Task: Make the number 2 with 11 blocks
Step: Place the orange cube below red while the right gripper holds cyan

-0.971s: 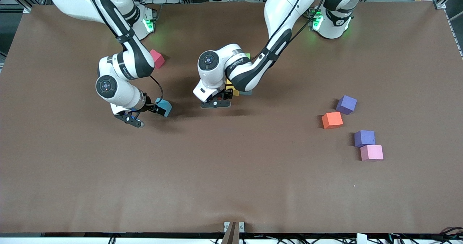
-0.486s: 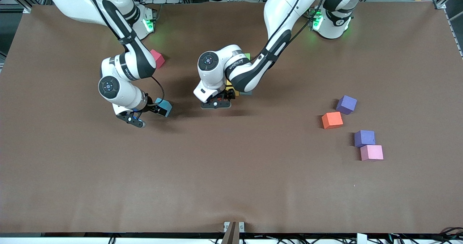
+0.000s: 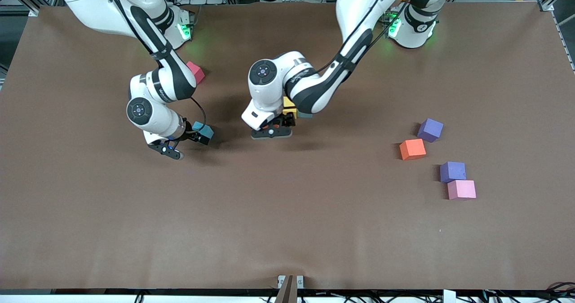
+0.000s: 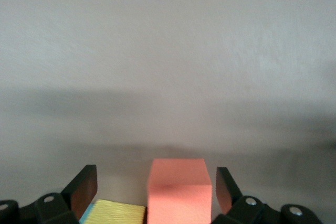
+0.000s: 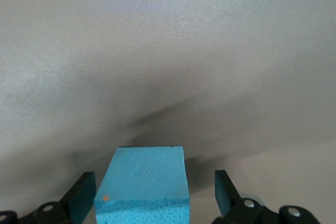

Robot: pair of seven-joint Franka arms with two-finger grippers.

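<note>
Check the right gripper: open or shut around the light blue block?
Open. In the right wrist view the right gripper has a finger on each side of the light blue block, with visible gaps between them.

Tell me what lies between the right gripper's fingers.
The light blue block sits between the open right gripper's fingers, gaps either side, in the right wrist view.

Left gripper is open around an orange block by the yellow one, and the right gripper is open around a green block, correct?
One thing is wrong: the block between the right gripper's open fingers is light blue, not green, as the right wrist view shows. The rest holds: the left gripper stands open around an orange block beside the yellow one.
</note>
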